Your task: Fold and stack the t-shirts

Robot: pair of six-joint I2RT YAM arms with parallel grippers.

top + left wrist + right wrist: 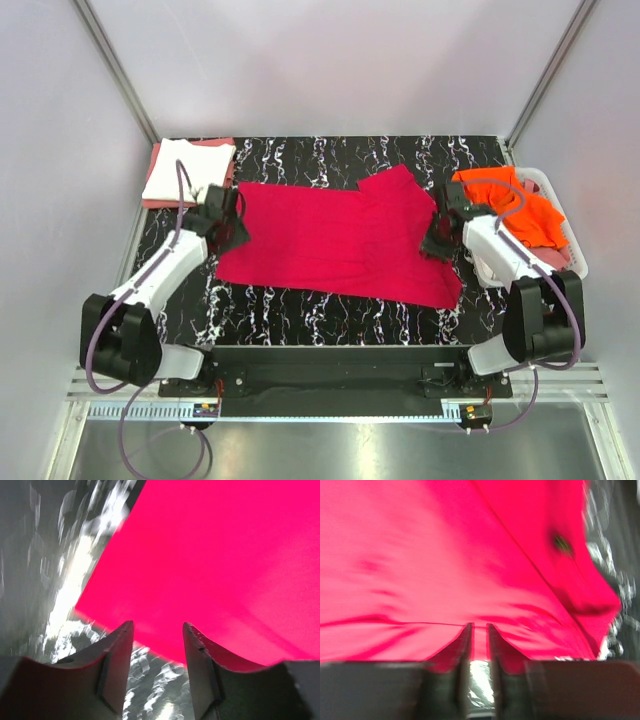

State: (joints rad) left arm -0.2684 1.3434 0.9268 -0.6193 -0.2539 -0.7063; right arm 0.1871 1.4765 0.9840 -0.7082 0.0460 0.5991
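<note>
A crimson-red t-shirt (340,240) lies spread flat across the middle of the black marbled table (330,315). My left gripper (232,228) sits at its left edge. In the left wrist view this gripper (157,625) is open, with the red cloth's (225,555) hem just past its fingertips and bare table in the gap. My right gripper (438,238) is at the shirt's right side, near a sleeve. In the right wrist view its jaws (479,626) stand a narrow slit apart over the red cloth (445,555), and table shows through the slit.
A folded white t-shirt (185,168) rests on a salmon-pink one (160,203) at the back left corner. An orange t-shirt (515,205) is heaped in the white basket (575,260) at the right edge. Grey walls close in the table.
</note>
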